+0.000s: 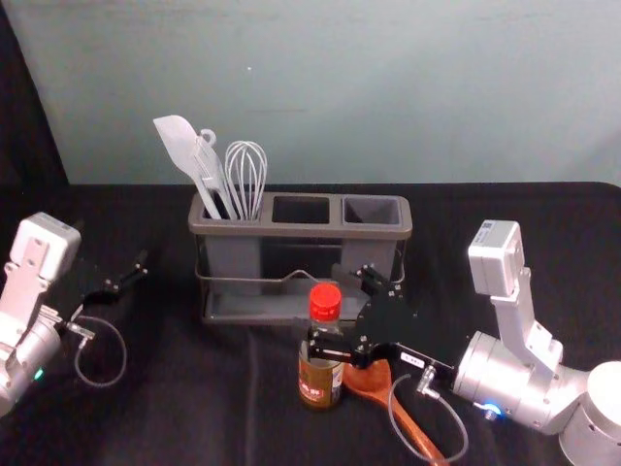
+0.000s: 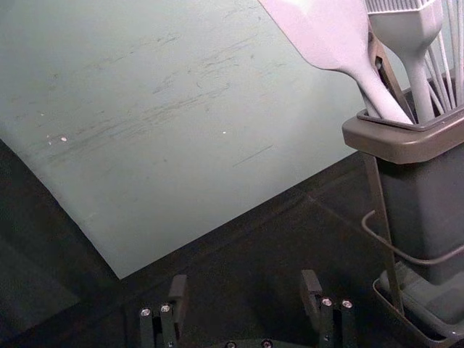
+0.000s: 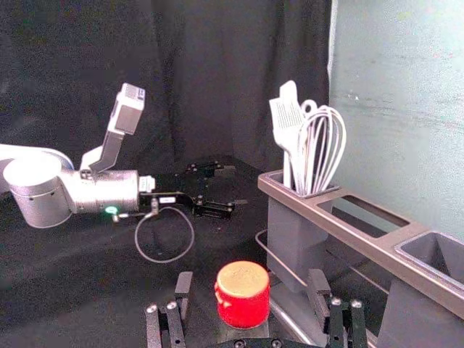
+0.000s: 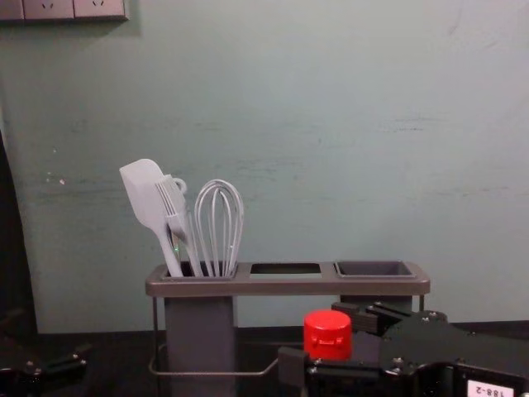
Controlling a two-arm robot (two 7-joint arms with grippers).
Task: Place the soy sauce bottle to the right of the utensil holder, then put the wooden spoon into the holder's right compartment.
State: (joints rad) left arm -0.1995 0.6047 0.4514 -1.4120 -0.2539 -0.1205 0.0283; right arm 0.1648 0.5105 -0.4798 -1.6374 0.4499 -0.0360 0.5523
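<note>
At the near side of the black cloth (image 1: 194,417) lies the wooden spoon (image 1: 415,431), its handle end cut off by the head view's edge. Beside its bowl stands the soy sauce bottle (image 1: 317,381), in front of the utensil holder (image 1: 301,230); a finger hides its shoulder. The right gripper (image 1: 327,309) has its fingers spread around the bottle, not clenched. The left gripper (image 1: 124,260) is idle, fingers apart, left of the holder. Behind rises the scratched grey-green wall (image 1: 388,87), with a cut-off socket panel (image 4: 62,8).
</note>
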